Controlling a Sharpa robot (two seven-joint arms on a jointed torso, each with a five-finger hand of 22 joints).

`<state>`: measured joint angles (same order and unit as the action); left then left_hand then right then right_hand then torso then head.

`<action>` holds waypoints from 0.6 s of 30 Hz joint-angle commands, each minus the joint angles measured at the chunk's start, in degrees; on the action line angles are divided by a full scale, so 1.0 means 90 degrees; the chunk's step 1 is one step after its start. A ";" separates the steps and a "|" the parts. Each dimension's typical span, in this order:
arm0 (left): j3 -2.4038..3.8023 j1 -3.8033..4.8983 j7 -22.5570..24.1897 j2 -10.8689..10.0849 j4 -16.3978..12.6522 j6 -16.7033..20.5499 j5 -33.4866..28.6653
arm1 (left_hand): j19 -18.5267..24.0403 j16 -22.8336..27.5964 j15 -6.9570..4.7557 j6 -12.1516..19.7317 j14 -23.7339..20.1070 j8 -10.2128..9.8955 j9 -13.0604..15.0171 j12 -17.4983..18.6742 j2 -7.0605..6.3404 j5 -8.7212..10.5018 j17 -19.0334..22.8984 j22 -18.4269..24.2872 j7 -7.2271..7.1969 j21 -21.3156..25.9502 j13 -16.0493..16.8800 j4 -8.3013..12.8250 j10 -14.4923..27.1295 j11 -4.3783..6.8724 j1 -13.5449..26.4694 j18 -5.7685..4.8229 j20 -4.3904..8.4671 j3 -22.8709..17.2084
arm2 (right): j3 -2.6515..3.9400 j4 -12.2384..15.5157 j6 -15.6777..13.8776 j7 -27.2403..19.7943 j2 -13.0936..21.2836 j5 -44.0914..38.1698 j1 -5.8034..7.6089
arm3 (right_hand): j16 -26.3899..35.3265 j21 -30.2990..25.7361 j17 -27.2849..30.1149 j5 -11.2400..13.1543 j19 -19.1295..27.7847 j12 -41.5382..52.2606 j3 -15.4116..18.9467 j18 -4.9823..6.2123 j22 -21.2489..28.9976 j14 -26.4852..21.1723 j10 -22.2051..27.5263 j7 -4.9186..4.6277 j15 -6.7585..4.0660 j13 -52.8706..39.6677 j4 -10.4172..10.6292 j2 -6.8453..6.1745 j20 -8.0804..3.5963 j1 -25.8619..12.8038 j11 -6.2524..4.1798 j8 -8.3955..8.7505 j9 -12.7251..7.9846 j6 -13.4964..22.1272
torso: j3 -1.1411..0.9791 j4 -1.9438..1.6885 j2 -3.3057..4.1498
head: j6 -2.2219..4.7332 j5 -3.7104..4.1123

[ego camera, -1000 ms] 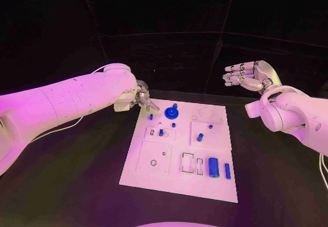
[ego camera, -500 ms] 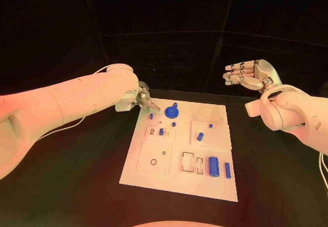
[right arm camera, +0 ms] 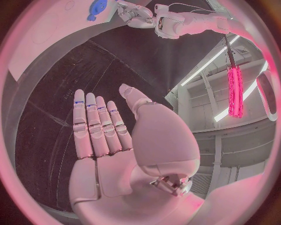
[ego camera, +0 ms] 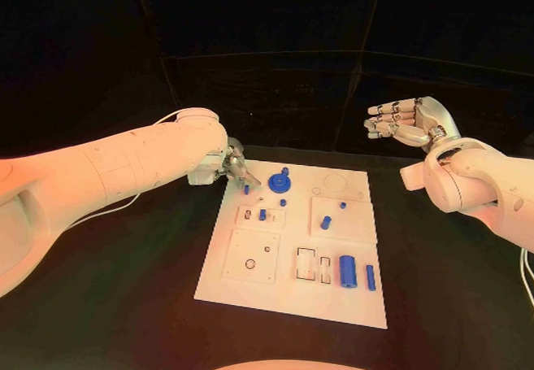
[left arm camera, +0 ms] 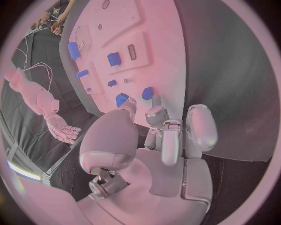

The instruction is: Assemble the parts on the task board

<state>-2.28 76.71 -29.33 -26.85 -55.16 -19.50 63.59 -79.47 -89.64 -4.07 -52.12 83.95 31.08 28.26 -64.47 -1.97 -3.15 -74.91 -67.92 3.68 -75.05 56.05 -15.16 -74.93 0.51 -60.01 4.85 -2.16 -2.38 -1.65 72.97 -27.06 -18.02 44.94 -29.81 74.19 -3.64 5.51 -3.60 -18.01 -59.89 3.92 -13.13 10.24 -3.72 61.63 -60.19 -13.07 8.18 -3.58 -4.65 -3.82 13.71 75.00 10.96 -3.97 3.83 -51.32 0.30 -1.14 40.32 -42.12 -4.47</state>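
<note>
- The board (ego camera: 296, 245) is laid in the middle of the black table (ego camera: 122, 294), its long side running away from the robot
- The left hand (ego camera: 232, 164) is held at the board's far left corner, fingers bunched and pointed down at the board edge
- A small blue peg (ego camera: 246, 189) is seen just beside those fingertips (ego camera: 246, 177); whether it is pinched or merely close cannot be told
- In the left wrist view the fingers (left arm camera: 165, 126) are curled over the board edge, with two blue pieces (left arm camera: 147, 93) just past their tips
- The right hand (ego camera: 407, 121) is raised well clear of the table, beyond the board's far right corner; nothing is held, and the fingers are lightly curled and close together
- In the right wrist view the same hand (right arm camera: 111, 140) is shown flat, fingers side by side and stretched out, the palm bare
- A blue gear (ego camera: 279, 184) is set near the board's far edge, just right of the left hand
- A blue cylinder (ego camera: 348, 272) and a thinner blue pin (ego camera: 370, 278) are laid side by side near the board's near right corner
- A short blue piece (ego camera: 326, 224) is placed on the right half, about mid-board
</note>
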 commanded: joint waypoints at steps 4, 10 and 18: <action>0.0002 0.0003 -0.0033 0.0022 -0.0030 -0.0208 0.0057 | -0.0055 -0.0039 -0.0007 -0.0041 0.0673 0.0031 -0.0019 -0.0017 0.0061 0.0039 -0.1677 -0.0008 -0.0005 -0.0029 -0.0011 0.0013 -0.0008 0.0010 -0.0102 0.0008 -0.0004 0.0074 | 0.0004 0.0002 0.0035 -0.0061 -0.0009 0.0032 0.0015 | 0.0005 -0.0029 0.0003 -0.0031 -0.0021 -0.0003 0.0031 0.0027 -0.0007 -0.0030 0.0041 -0.0164 0.0010 0.0003 -0.0016 0.0021 0.0035 -0.0051 -0.0005 0.0014 -0.0002 0.0043 | -0.0004 -0.0001 0.0003 | -0.0010 -0.0009; 0.0002 -0.0003 -0.0041 0.0027 -0.0043 -0.0280 0.0057 | -0.0055 -0.0039 -0.0008 -0.0044 0.0673 0.0041 -0.0036 -0.0022 0.0137 0.0039 -0.1677 -0.0008 -0.0006 -0.0025 -0.0017 0.0044 -0.0007 0.0012 -0.0211 0.0009 -0.0002 0.0106 | 0.0004 0.0002 0.0046 -0.0059 -0.0014 0.0032 0.0015 | 0.0005 -0.0029 0.0003 -0.0031 -0.0021 -0.0003 0.0031 0.0027 -0.0007 -0.0030 0.0041 -0.0164 0.0010 0.0003 -0.0016 0.0021 0.0035 -0.0051 -0.0005 0.0014 -0.0002 0.0043 | 0.0000 0.0001 0.0004 | 0.0014 -0.0020; 0.0002 -0.0004 -0.0053 0.0016 -0.0055 -0.0217 0.0057 | -0.0050 -0.0039 -0.0012 -0.0062 0.0673 0.0075 -0.0063 -0.0017 0.0380 0.0037 -0.1677 -0.0003 -0.0011 -0.0012 -0.0047 0.0148 0.0003 0.0017 -0.0468 0.0011 0.0001 0.0082 | 0.0004 0.0000 0.0064 -0.0058 -0.0018 0.0032 0.0015 | 0.0004 -0.0034 0.0003 -0.0033 -0.0025 -0.0002 0.0027 0.0028 -0.0008 -0.0026 0.0039 -0.0163 0.0009 0.0003 -0.0020 0.0031 0.0034 -0.0049 -0.0006 0.0013 -0.0001 0.0041 | -0.0002 -0.0003 0.0003 | 0.0004 -0.0017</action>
<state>-2.29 76.60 -29.41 -26.71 -55.57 -21.02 63.73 -79.47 -89.65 -4.08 -52.32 83.94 31.57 27.78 -64.52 1.42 -3.15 -74.91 -67.92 3.48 -75.04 55.69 -14.03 -74.93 0.51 -63.84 4.85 -2.15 -1.61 -1.65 72.93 -26.92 -18.02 44.83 -29.73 74.19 -3.64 5.51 -3.60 -18.01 -59.90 3.92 -13.13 10.23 -3.72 61.63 -60.19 -13.07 8.18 -3.58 -4.65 -3.82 13.71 75.00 10.96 -3.97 3.83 -51.32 0.28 -1.14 40.35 -42.01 -4.65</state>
